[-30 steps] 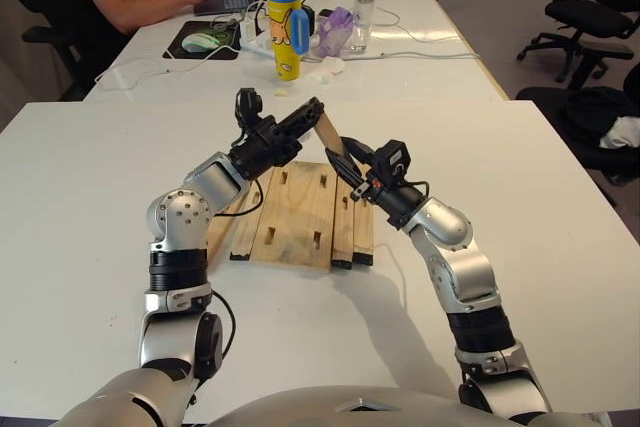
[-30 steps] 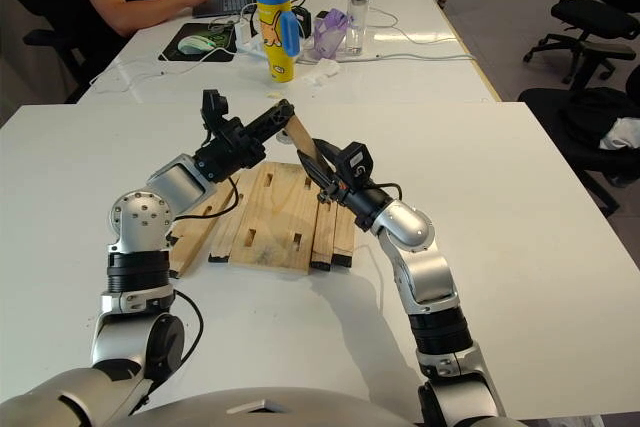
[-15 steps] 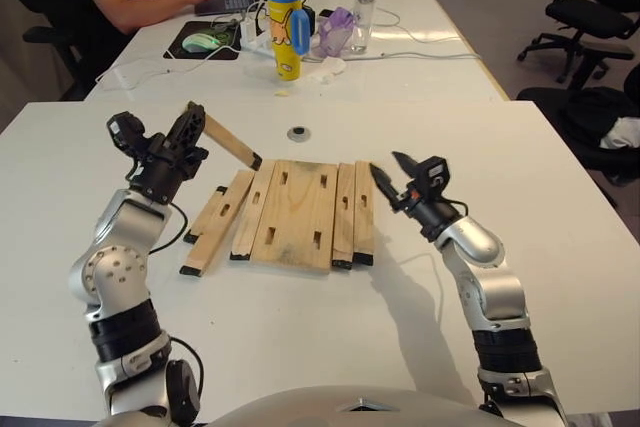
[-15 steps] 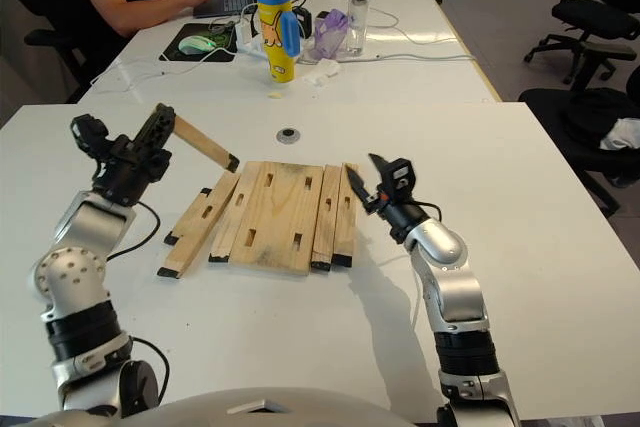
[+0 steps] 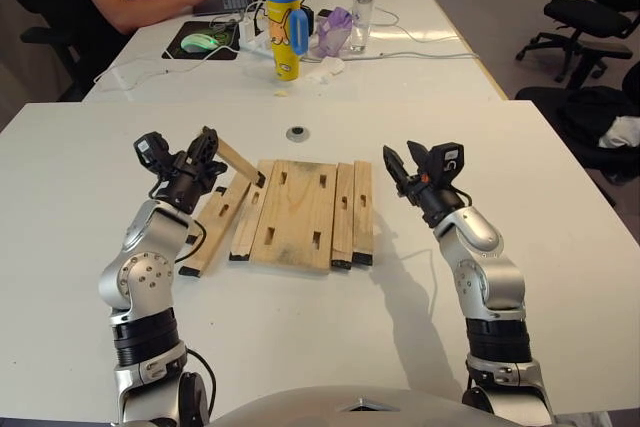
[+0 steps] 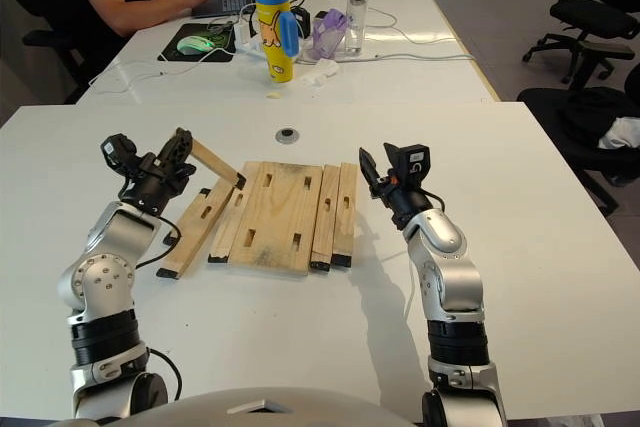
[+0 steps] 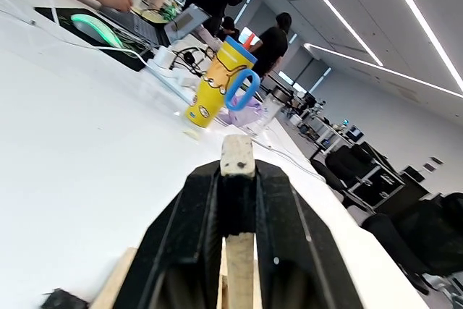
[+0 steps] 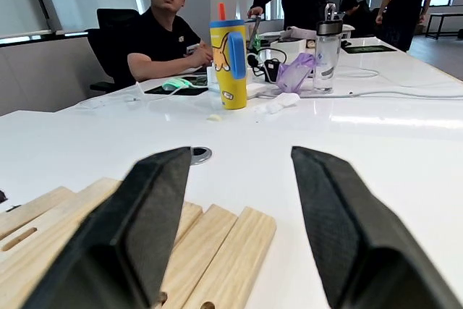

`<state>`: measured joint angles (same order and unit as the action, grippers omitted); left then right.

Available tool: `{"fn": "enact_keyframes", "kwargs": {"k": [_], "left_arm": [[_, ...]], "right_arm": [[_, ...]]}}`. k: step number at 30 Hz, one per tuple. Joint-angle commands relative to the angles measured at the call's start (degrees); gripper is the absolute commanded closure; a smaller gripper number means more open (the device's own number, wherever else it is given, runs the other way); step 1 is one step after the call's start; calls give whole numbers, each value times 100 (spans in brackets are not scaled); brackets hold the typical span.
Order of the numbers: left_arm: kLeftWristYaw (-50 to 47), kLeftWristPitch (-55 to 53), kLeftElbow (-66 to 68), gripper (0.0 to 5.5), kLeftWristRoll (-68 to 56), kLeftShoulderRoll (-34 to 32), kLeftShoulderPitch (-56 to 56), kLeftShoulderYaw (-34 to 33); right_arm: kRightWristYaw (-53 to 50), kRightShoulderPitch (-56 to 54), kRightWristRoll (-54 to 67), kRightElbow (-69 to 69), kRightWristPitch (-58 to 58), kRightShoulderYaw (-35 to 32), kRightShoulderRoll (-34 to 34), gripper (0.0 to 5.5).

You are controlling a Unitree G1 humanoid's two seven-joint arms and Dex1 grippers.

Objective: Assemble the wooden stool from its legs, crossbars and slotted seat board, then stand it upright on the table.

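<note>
At 10 o'clock from the slotted seat board (image 5: pixel 300 215), the left end effector (image 5: pixel 203 150) is clamped on a wooden leg (image 5: pixel 240 160), held tilted over the white surface (image 5: pixel 560 247). Loose wooden pieces (image 5: pixel 353 212) lie flat on either side of the board. At 3 o'clock the right end effector (image 5: pixel 402 157) hovers with its fingers spread. At 12 o'clock a farther surface (image 5: pixel 430 72) carries a yellow cup (image 5: pixel 284 32) and a bottle (image 5: pixel 364 2). Office chairs (image 5: pixel 580 7) stand at 2 o'clock.

You see pale, unfinished matt wood with visible grain in the seat board (image 5: pixel 298 209) and the leg (image 5: pixel 238 160). The table (image 5: pixel 560 247) is smooth white with a slight sheen. The right gripper (image 5: pixel 400 154) has matt black plastic fingers (image 8: pixel 137 229); the tumbler (image 5: pixel 285 32) is glossy yellow plastic.
</note>
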<state>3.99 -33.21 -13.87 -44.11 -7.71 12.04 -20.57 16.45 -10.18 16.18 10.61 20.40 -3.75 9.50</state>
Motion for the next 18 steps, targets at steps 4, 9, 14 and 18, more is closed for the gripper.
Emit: {"fn": "enact_keyframes", "kwargs": {"k": [4,9,14,18], "left_arm": [[-4,303,303,505,415,-6,-226,21],[52,429,475,505,542,33,-171,105],[124,448,579,505,555,50,-129,163],[183,512,664,505,639,40,-114,245]], "right_arm": [[-40,-55,9,-42,136,91,-52,295],[-14,-102,21,-76,173,111,-45,295],[-12,-152,34,-93,189,101,-54,295],[-3,-173,28,-95,203,144,-73,295]]}}
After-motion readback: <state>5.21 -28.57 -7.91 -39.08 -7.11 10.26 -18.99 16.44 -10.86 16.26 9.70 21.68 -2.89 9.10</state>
